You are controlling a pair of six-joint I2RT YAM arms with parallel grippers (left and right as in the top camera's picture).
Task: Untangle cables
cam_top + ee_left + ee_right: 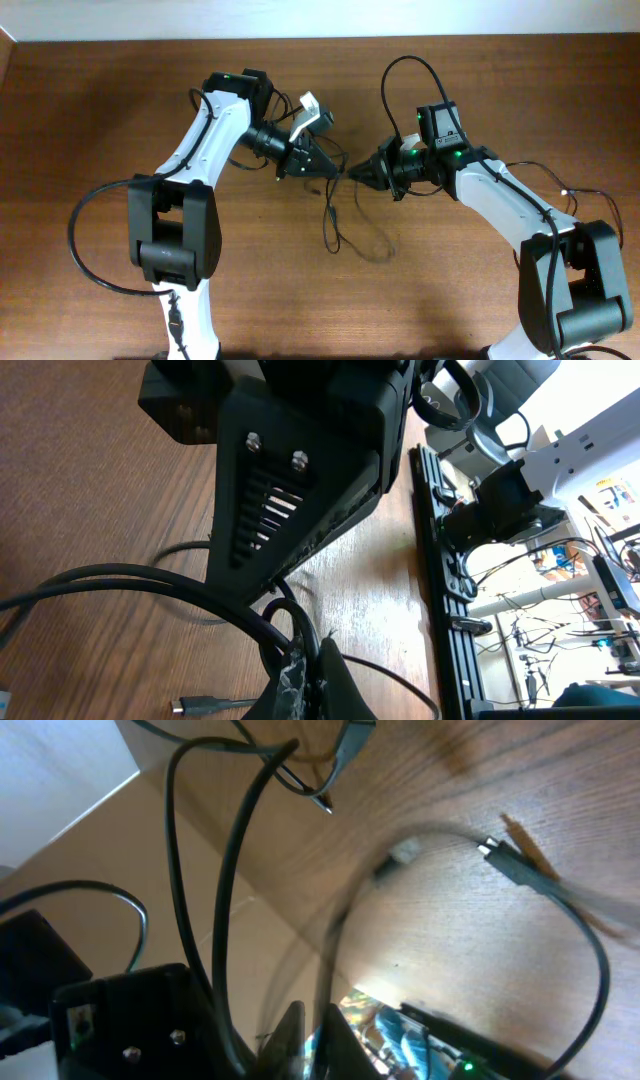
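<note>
The cables (pixel 330 215) are thin black wires that hang from where my two grippers meet at mid-table and trail in loose loops on the wood below. My left gripper (pixel 333 172) is shut on the cables. In the left wrist view its fingers (pixel 318 675) pinch black strands (pixel 120 578), and a small plug (pixel 195 705) lies on the wood beside them. Tip to tip with it, my right gripper (pixel 354 174) is shut on a strand too. In the right wrist view (pixel 318 1035) a blurred cable runs up from between the fingers, and a metal-tipped plug (pixel 505 860) hangs above the table.
The wooden table (pixel 100 120) ends at a pale wall along the back. A thick black arm cable (pixel 75 240) loops out at the left arm's base. A thin wire (pixel 575 195) runs off the right arm. A black rail (pixel 440 560) borders the table in the left wrist view.
</note>
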